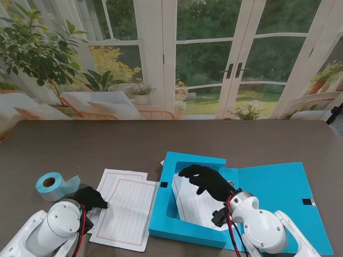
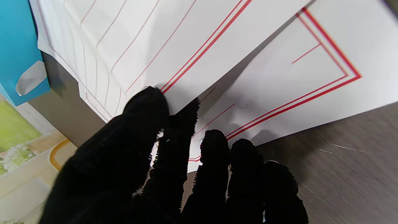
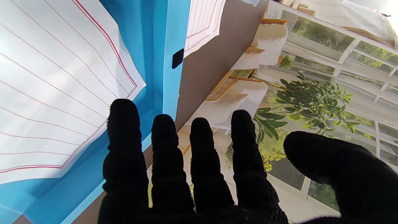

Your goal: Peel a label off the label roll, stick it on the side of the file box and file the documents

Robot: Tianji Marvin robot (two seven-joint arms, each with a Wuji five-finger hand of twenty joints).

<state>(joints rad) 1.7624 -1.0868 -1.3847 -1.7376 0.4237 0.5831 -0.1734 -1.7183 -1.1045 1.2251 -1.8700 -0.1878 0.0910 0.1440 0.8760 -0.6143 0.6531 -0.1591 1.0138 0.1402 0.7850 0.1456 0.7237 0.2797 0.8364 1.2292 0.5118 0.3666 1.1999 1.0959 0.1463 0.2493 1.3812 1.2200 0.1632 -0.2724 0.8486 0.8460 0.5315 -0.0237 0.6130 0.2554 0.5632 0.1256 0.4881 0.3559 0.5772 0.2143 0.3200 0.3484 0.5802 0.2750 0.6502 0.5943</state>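
The open blue file box (image 1: pixel 161 217) lies flat on the table with its lid (image 1: pixel 278 193) spread to the right. A lined sheet (image 1: pixel 188 203) rests inside it, also seen as the sheet (image 3: pixel 56 93) in the right wrist view. My right hand (image 1: pixel 206 181) hovers over the box, fingers spread, holding nothing. Two more lined sheets (image 1: pixel 128 211) overlap on the table left of the box. My left hand (image 1: pixel 92 198) sits at their left edge, thumb (image 2: pixel 146 105) and forefinger (image 2: pixel 183 121) pinched on the edge of the upper sheet (image 2: pixel 186 46). The blue label roll (image 1: pixel 53 186) stands farther left.
The dark tabletop runs on beneath both arms. The box wall (image 2: pixel 18 46) stands close beside the loose sheets. A printed backdrop of windows and plants rises behind the far table edge.
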